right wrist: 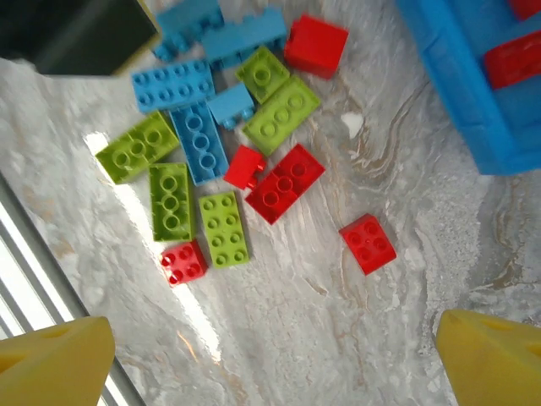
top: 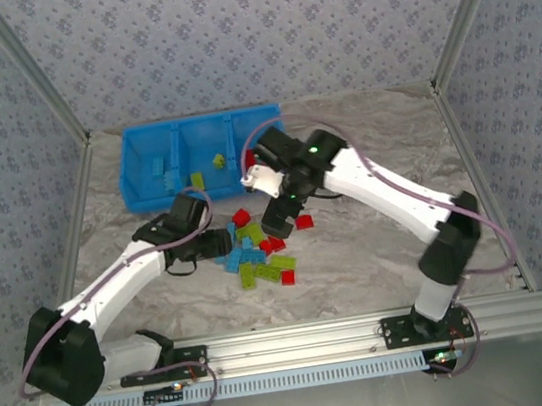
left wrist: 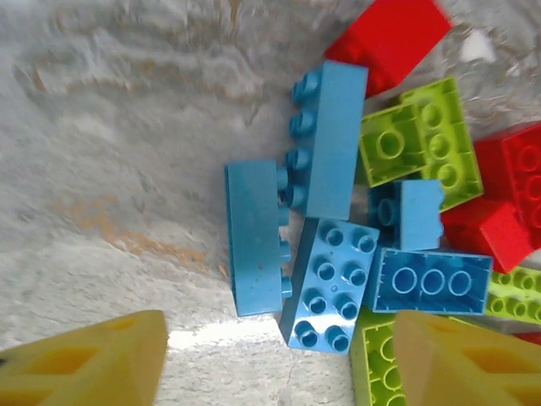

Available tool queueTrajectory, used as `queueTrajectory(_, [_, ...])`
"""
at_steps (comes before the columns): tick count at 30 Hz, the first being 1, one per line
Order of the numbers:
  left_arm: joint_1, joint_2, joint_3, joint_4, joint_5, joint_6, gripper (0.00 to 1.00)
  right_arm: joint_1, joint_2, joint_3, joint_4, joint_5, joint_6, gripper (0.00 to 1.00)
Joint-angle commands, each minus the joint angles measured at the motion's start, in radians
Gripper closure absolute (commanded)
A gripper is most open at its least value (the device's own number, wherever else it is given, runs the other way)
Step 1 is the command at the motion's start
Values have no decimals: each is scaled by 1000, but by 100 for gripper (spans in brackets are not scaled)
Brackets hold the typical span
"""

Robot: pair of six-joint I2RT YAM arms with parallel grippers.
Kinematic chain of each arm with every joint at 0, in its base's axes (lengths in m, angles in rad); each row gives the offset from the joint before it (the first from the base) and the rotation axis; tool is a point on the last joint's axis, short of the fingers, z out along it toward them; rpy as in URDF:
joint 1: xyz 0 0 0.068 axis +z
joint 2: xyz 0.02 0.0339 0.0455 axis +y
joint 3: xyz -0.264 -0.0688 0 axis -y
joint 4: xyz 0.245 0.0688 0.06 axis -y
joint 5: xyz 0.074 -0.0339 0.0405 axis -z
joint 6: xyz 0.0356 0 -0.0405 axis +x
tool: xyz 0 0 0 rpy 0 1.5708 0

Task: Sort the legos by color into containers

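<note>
The small plastic legos [top: 258, 253] in red, green and blue lie in a pile on the grey marbled table [top: 381, 268], near the three joined bright blue plastic bins [top: 137, 171]. The left gripper [left wrist: 279, 364] hangs just over a light blue brick [left wrist: 330, 283], jaws spread, pinching nothing. The right gripper [right wrist: 270, 364] hangs above the pile, jaws wide apart and empty.

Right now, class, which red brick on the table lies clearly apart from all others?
The square four-stud red brick, bare table all around it; other reds sit beside neighbours.
</note>
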Motion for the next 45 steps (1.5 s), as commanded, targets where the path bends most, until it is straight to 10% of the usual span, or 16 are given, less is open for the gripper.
queueTrajectory(1, [-3, 31, -28, 63, -9, -54, 39, -9, -40, -93, 76, -56, 76, 0])
queueTrajectory(13, [-3, 181, -64, 224, 21, -15, 52, -15, -57, -178, 167, -126, 152, 0])
queueTrajectory(19, [-3, 223, -50, 211, -14, -7, 74, -14, -48, -198, 223, -210, 222, 3])
queueTrajectory(28, [6, -113, 29, 12, -264, 42, 83, -44, -125, -262, 367, -140, 362, 2])
queueTrajectory(34, [269, -111, 156, 50, -222, 172, 84, -75, -142, -308, 425, -49, 431, 2])
queueTrajectory(45, [472, 447, 569, 157, -206, 269, 78, -77, -234, -391, 439, -42, 479, 3])
